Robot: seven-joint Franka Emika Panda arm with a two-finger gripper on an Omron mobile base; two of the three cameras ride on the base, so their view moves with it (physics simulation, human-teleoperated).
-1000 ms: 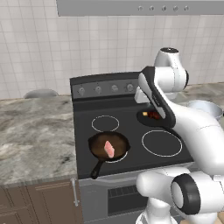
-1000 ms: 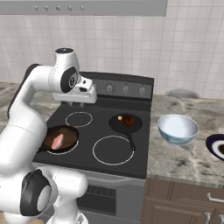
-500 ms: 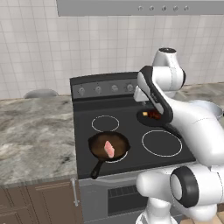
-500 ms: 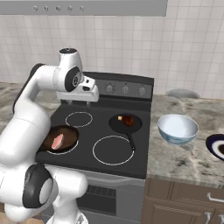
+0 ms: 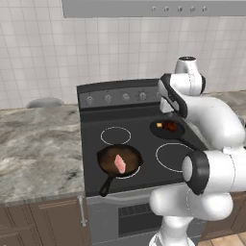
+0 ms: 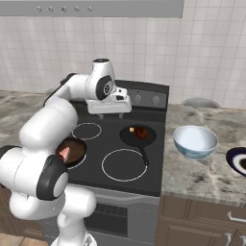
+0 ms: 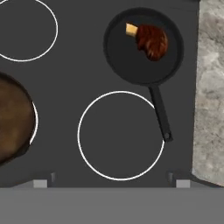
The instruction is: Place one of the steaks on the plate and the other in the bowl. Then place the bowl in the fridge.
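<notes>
Hovering wide-spread above the stove (image 6: 120, 144), the hand (image 6: 108, 106) overlooks a dark steak (image 7: 152, 41) in its skillet (image 7: 142, 48).

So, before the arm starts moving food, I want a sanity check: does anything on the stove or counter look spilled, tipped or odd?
Nothing stands out: each steak lies in its own pan, and the bowl sits upright.

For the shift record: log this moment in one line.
jaws: open, empty | dark reddish-brown steak: in black skillet | pale pink steak: in brown pan
</notes>
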